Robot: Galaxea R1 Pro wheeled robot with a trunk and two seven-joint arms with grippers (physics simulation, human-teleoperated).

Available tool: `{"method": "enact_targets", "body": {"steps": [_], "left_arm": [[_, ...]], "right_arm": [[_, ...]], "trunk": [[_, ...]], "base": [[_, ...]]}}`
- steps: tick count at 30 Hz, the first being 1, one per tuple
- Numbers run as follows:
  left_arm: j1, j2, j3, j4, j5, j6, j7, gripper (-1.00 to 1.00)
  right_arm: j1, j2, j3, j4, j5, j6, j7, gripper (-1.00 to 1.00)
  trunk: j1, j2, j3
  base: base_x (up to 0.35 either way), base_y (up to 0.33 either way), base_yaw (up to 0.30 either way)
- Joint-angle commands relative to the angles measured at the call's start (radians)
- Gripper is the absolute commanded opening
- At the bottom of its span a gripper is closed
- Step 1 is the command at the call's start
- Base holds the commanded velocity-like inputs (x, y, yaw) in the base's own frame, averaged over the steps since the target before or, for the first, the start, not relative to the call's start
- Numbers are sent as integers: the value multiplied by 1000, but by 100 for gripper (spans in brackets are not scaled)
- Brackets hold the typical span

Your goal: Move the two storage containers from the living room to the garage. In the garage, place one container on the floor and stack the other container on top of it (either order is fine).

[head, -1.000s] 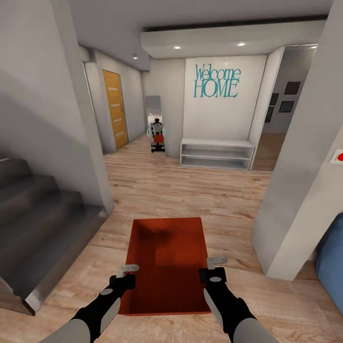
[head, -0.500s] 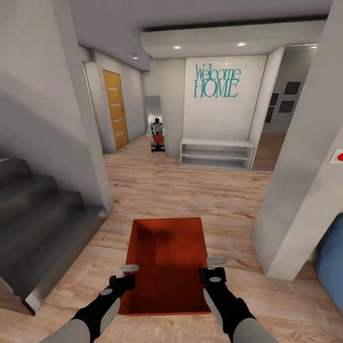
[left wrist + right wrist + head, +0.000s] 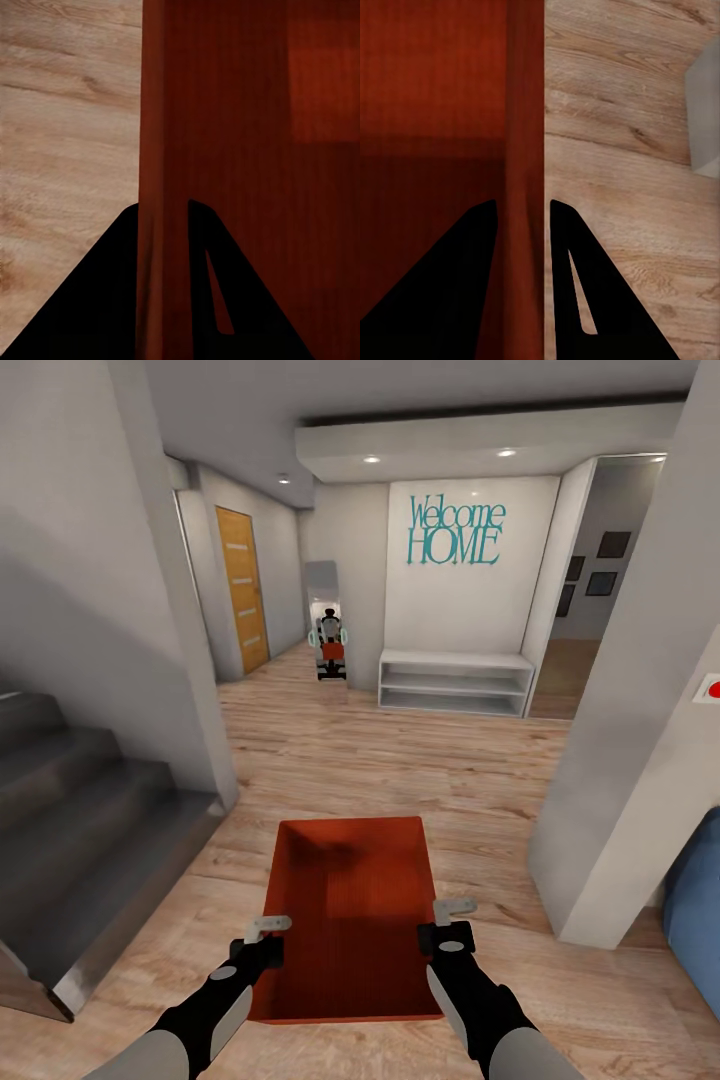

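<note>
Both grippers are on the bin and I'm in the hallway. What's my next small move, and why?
Probably roll the base forward along the wood floor. The left gripper and right gripper each straddle a side wall of the storage container, which is held level, and this hallway isn't the garage.

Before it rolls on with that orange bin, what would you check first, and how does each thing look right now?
1. Left gripper clamped on the storage container wall: ok; in the left wrist view its fingers straddle the wall.
2. Right gripper clamped on the opposite wall: ok; same straddle in the right wrist view.
3. Container level: ok, it looks even between both arms.
4. Wood-plank floor ahead free toward the hallway: ok.
5. Clearance from the stairs and the pillar: ok, both stand off to the sides.
6. Second container's whereabouts: cannot tell.
</note>
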Motion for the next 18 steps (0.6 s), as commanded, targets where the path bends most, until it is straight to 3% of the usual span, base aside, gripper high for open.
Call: {"method": "enact_targets", "body": {"steps": [1,14,18], "left_arm": [[0,1,-23,2,14,-3,10,-100],[0,0,-23,2,14,-3,10,-100],[0,0,-24,2,14,-2,9,-100]], "right_arm": [[-1,-1,9,-3,7,-85,-9,-100],[-1,-1,9,-4,7,-85,-10,-100],[-1,-1,9,-3,7,-85,-10,-100]], "trunk": [[0,-1,-1],[0,-1,-1],[0,-1,-1]], "base": [[0,0,0],[4,0,0],[214,0,0]]}}
